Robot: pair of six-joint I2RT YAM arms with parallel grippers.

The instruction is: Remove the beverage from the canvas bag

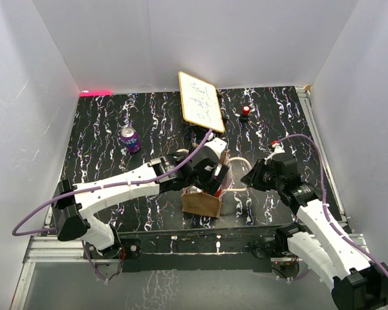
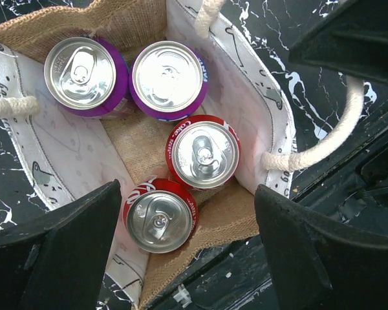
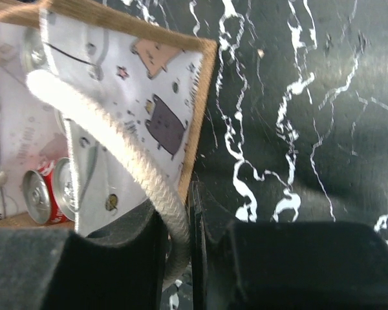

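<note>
The tan canvas bag [image 1: 204,203] stands near the table's front edge, its mouth open. In the left wrist view the bag [image 2: 126,22] holds two purple cans [image 2: 85,74] [image 2: 168,79] and two red cola cans [image 2: 203,152] [image 2: 160,217], all upright. My left gripper [image 1: 211,179] hovers just above the bag mouth, open and empty [image 2: 187,216], its jaws on either side of the nearer red can. My right gripper [image 1: 250,175] is shut on the bag's cream rope handle [image 3: 156,184] and holds it out to the right [image 3: 178,226]. A red can [image 3: 42,197] shows inside the bag.
A purple can [image 1: 130,139] stands on the table at the back left. A wood-framed whiteboard [image 1: 200,101] leans at the back centre. A small red-topped object [image 1: 246,111] sits at the back right. White walls enclose the black marbled table [image 1: 103,123].
</note>
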